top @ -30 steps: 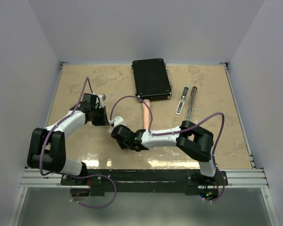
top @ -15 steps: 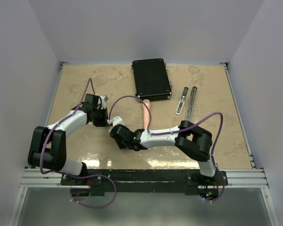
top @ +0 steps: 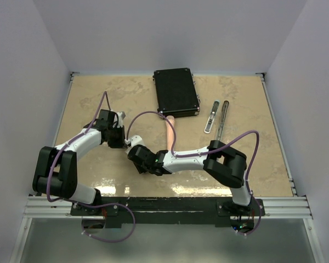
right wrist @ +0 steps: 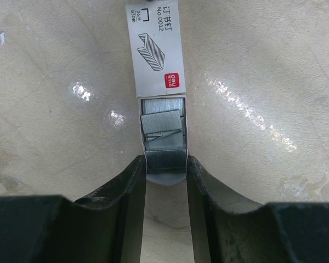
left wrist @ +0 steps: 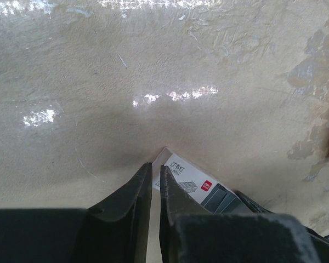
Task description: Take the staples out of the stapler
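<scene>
The right gripper (right wrist: 166, 161) pinches the near end of a white tray (right wrist: 165, 178) between its fingers; the tray is slid partly out of a white printed box (right wrist: 156, 49), and grey staples (right wrist: 163, 129) lie in it in overlapping strips, touching the tray's side walls. The left gripper (left wrist: 155, 166) has its fingers pressed almost together, only a thin slit between them; a corner of the box lies right at its fingertip, but whether it nips that corner I cannot tell. Both grippers meet over the left half of the desk (top: 252, 159), about midway between its near and far edges; the box and tray lie flat there. The stapler (top: 210, 116) lies in the right half, toward the far edge, well apart from both grippers; a dark bar (top: 223, 116) lies just beside it, on its right. A black case (top: 176, 92) sits at the middle of the far edge; a pink stick (top: 170, 133) runs from the case's near edge toward the near edge, passing under the right arm.
</scene>
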{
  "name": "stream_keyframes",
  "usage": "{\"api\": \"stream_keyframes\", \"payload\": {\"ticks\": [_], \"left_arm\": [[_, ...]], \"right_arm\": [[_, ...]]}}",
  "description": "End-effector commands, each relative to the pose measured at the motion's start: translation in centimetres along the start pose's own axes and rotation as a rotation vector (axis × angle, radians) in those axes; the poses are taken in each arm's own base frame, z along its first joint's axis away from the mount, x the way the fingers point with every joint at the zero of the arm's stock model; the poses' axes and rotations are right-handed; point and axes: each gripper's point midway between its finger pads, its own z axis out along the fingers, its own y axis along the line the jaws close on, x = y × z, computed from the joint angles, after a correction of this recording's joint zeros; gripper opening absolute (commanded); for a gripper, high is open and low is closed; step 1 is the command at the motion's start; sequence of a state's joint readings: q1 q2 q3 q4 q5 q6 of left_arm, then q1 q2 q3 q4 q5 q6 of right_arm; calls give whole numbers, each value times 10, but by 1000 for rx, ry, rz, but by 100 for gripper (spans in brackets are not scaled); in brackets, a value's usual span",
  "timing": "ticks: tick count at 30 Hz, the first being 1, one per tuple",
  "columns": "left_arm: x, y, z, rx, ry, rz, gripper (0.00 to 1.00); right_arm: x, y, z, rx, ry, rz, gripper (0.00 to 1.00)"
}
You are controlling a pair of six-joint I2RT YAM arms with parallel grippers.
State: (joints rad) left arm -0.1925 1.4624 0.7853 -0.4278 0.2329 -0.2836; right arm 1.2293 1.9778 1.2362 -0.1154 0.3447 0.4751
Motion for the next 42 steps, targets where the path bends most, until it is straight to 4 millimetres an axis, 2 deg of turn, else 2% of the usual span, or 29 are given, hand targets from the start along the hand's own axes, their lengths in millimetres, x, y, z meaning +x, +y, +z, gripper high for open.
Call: {"api": "stream_keyframes", "payload": {"ticks": [1,17,34,42], "left_arm": [[-1,0,2,-1,-1,28,15],[-1,2,3,-15,4,28,15],[1,1,5,-6,11,28,15],[0,-1,5,4,11,27,15]], "right_arm": [[-2,5,4,-19,9,29,31],[2,-3,2,-4,7,47,31],[-1,4,10,-46,-9,49,31],[5,4,17,-39,8,21,31]]}}
